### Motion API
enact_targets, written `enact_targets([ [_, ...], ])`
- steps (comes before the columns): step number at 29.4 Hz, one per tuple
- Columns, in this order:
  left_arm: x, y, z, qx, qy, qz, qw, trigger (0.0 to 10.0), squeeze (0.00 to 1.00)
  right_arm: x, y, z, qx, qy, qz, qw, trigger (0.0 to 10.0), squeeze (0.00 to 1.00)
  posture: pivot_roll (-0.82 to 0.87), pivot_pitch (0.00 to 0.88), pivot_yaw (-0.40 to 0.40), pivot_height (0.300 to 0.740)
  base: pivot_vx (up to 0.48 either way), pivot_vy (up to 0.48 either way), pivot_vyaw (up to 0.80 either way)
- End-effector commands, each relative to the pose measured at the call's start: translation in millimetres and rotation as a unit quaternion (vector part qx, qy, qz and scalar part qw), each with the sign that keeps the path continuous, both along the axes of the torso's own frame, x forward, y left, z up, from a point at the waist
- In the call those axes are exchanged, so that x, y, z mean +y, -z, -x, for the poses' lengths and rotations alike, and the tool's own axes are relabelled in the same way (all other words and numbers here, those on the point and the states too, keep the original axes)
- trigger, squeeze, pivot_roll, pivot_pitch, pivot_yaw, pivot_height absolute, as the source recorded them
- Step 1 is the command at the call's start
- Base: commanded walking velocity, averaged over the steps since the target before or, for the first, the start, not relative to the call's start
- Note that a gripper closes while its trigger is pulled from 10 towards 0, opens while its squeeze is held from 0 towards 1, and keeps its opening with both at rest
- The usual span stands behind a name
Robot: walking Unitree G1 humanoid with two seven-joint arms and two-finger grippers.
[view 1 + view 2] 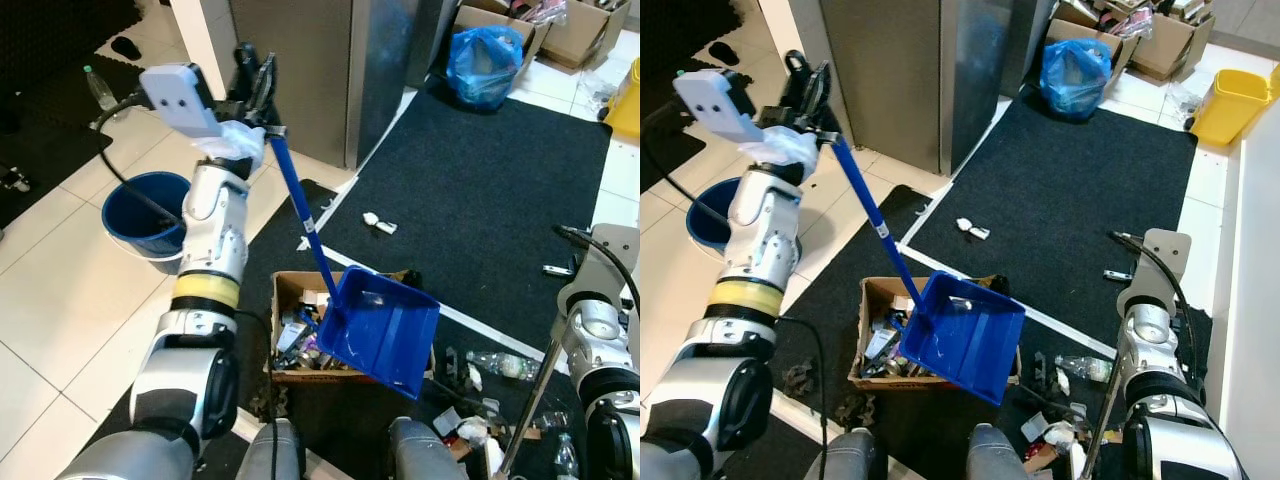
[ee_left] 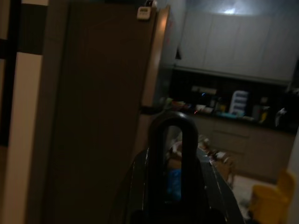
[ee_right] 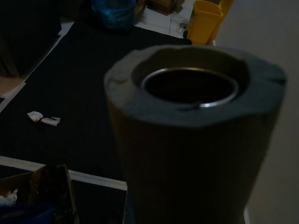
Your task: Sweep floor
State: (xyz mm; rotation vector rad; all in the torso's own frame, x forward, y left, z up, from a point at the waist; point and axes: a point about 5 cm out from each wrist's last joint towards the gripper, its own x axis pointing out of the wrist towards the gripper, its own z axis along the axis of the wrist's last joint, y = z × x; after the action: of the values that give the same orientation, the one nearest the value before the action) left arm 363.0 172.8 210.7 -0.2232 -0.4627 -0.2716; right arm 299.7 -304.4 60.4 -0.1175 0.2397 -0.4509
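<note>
Dustpan [image 1: 385,335] hangs over our box [image 1: 288,290], its handle slanting toward 11 o'clock into our left hand [image 1: 255,95], clenched around it; right hand's state unclear.

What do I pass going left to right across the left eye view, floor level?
Blue bucket → cardboard box → blue dustpan → plastic bottle.

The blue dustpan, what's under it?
Under the blue dustpan sits a cardboard box with mixed trash showing at its open left side. The dustpan covers the rest of the box, so what's there can't be seen.
</note>
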Motion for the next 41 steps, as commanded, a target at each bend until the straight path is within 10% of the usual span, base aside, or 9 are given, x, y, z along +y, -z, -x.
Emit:
enact_targets([
  [1,8.1,-7.0,3.0,-0.012,-0.013,-0.011,1.0,10.0,0.0,-6.2,-0.3,1.6,0.014,0.007,0.011,1.0,10.0,0.0,0.12,0.03,-0.018,0.74,0.0,0.0,0.0],
  [41,-17.2,26.6,11.2,0.05,0.0,-0.006,0.999,10.0,0.0,-0.7,-6.1,-9.4,0.01,0.007,-0.021,1.0,10.0,0.0,0.13,0.016,-0.039,0.74,-0.152,0.0,0.0],
])
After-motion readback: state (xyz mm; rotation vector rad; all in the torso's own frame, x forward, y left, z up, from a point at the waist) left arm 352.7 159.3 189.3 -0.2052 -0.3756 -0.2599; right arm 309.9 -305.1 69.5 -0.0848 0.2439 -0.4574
